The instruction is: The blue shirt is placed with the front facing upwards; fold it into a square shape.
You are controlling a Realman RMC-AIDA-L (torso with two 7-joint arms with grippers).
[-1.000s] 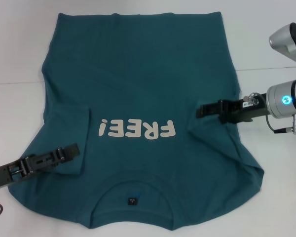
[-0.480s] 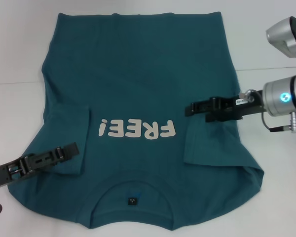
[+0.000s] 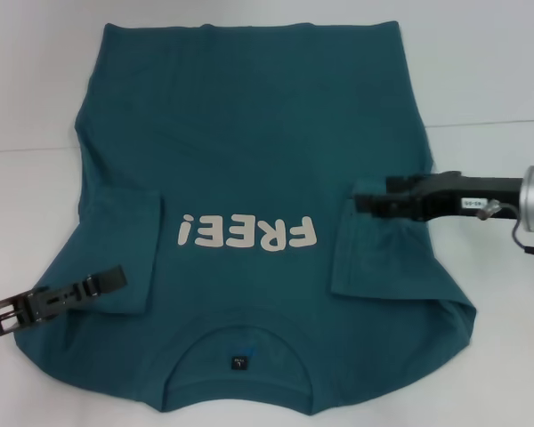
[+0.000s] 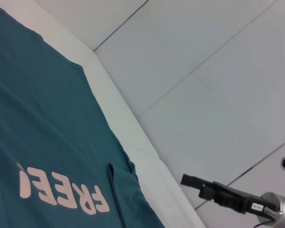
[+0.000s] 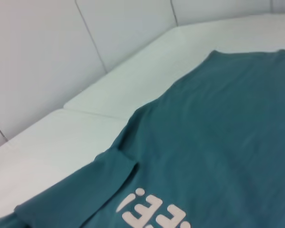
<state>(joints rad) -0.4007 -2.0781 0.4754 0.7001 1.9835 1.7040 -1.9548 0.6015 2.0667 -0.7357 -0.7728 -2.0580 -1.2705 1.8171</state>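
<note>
From overhead the blue shirt (image 3: 249,213) lies flat on the table (image 3: 27,107), sleeves tucked in, the right gripper open and empty, the left gripper's finger state impossible to tell; wrist views show limp cloth, best pinched at hem corners.

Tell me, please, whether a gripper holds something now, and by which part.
The right holds nothing, for the left it cannot be told: left gripper and right gripper lie over the folded sleeves of the blue shirt.
</note>
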